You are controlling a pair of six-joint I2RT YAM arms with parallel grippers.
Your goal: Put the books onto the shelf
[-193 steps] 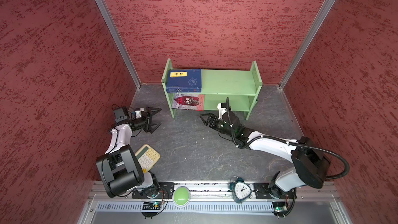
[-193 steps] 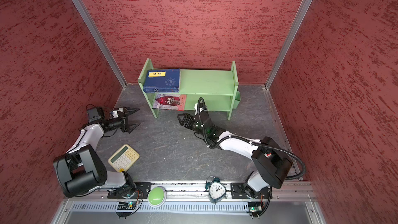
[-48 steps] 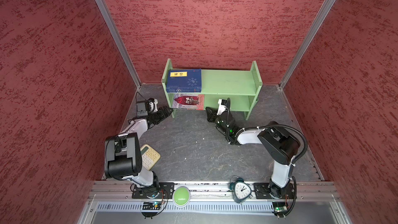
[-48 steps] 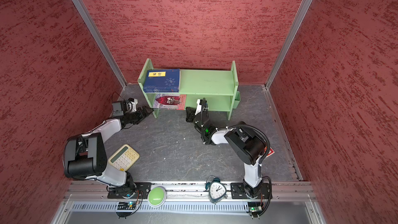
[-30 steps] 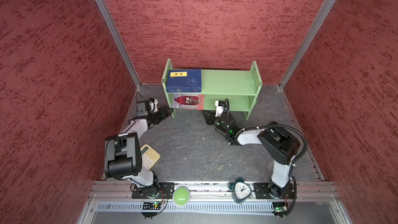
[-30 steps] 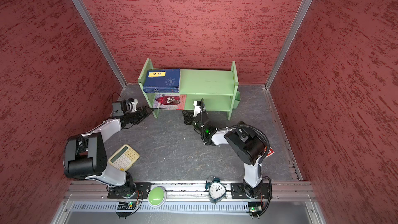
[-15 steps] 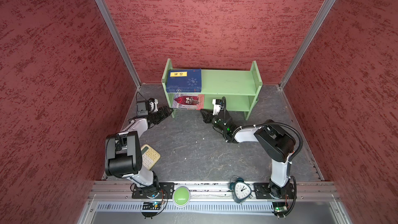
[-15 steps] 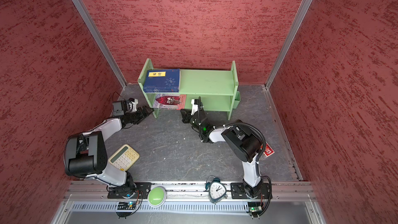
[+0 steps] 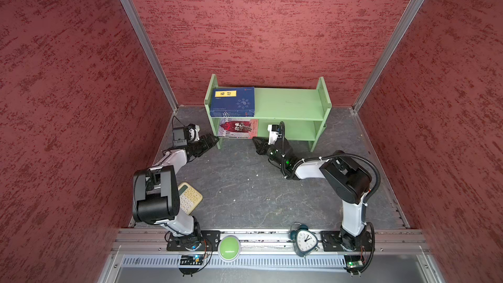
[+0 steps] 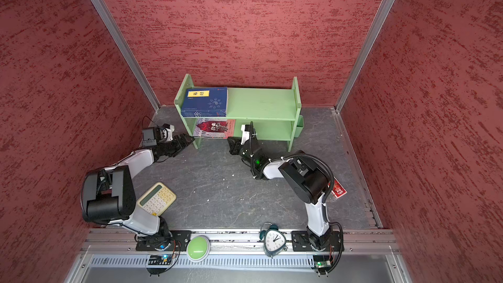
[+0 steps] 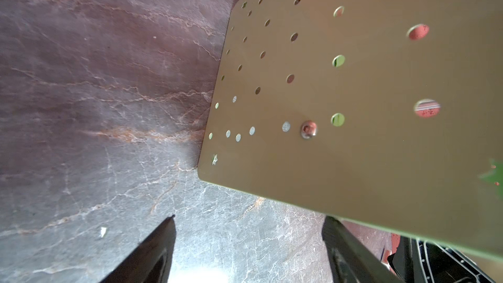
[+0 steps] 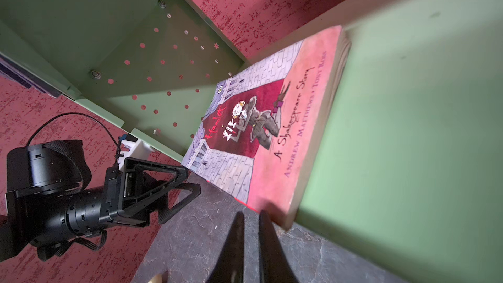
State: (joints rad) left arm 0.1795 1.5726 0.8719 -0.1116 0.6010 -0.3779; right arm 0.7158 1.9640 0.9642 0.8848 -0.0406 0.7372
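Books: navy stack [image 9: 234, 99] lies flat on shelf [image 9: 290, 104] top tier, left end; red-pink book [image 9: 239, 128] on lower tier, overhanging the front edge. Left hand [image 9: 211, 140] open beside side panel [image 11: 353, 91]; right hand [image 9: 258, 144] closed, empty, at that book's corner. Remaining, seemingly: push it in.

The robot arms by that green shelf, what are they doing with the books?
They are putting books on the shelf. The blue books already lie stacked on the top tier. A red book lies on the lower tier, its front edge sticking out a little. The right hand is shut, with its tips at that edge, probably to push the book in. The left hand is open and empty, beside the shelf's left side panel.
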